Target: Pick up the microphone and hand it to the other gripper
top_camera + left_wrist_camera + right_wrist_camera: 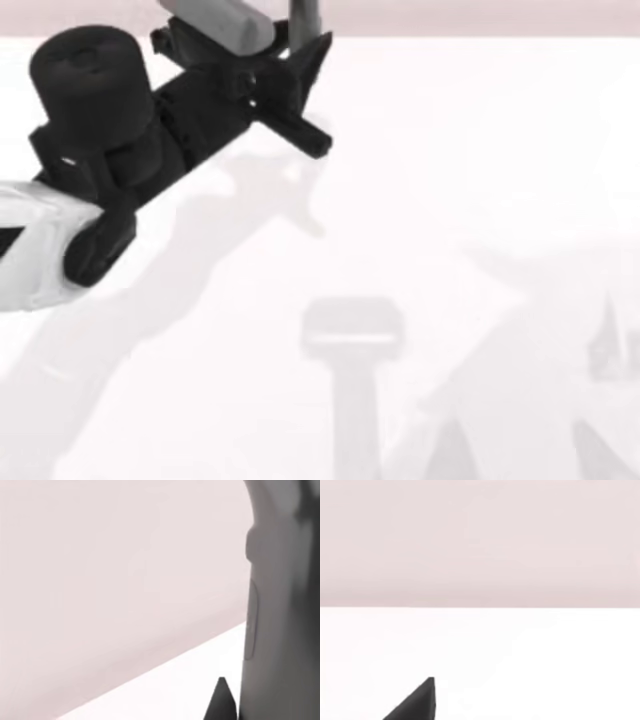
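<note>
While the left gripper [300,85] sits high in the upper left of the top view, its jaws appear closed on the microphone [305,18], whose grey handle rises past the frame's upper edge; the head is out of view. In the left wrist view the handle [280,600] fills the right side, close beside a dark fingertip [220,702]. The white desk [480,200] lies well below, carrying only faint shadows. The right arm is absent from the top view; its wrist view shows one dark fingertip [417,702] over the desk, jaw state undeterminable. Step, by judgement: mic lifted, awaiting transfer. Next move calls for the right arm to approach w/ jaws open and align on exposed handle.
</note>
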You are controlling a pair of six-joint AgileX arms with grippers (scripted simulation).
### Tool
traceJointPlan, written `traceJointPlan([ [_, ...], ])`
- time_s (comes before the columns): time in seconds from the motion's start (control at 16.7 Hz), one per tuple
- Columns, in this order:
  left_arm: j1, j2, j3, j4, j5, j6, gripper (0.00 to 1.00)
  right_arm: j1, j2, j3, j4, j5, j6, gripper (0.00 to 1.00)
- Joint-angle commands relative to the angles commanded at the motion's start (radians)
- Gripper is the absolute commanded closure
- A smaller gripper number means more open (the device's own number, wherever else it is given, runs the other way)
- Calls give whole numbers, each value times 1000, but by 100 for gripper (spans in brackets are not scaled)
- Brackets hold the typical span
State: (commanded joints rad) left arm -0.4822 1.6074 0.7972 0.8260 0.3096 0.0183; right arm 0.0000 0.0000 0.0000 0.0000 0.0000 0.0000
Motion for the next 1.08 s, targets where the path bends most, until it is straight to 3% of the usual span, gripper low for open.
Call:
traceJointPlan([
  [0.18, -112, -24, -36, 31, -119, -3, 100, 0, 0, 0, 0, 0, 0, 0],
  [0.3, -149, -35, -49, 42, -156, -3, 100, 0, 0, 0, 0, 0, 0, 0],
  [1.08, -151, -36, -50, 43, -159, -3, 100, 11, 13, 10, 9, 1, 0, 0],
])
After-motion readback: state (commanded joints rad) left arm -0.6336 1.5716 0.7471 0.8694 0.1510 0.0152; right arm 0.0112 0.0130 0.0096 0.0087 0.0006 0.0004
